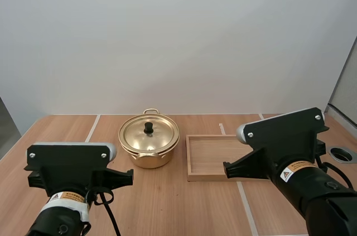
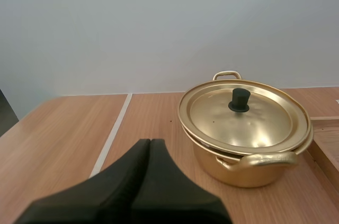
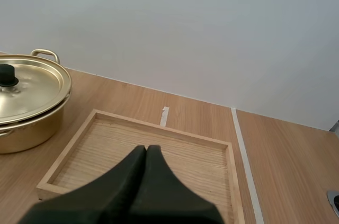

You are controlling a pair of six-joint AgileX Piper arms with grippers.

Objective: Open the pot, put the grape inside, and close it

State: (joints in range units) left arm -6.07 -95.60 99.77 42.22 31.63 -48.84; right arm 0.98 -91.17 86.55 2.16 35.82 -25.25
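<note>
On the worktop (image 1: 167,202), left of the wooden tray (image 1: 188,158), sits the pot (image 1: 146,160), lid (image 1: 162,135) on. That thin metal lid looks light, stiff, slick; take its black knob (image 1: 148,128). Both the left gripper (image 2: 150,143) and right gripper (image 3: 146,150) are closed, empty.

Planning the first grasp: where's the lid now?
In the high view the lid sits closed on the pot, mid-table, just left of the tray.
</note>
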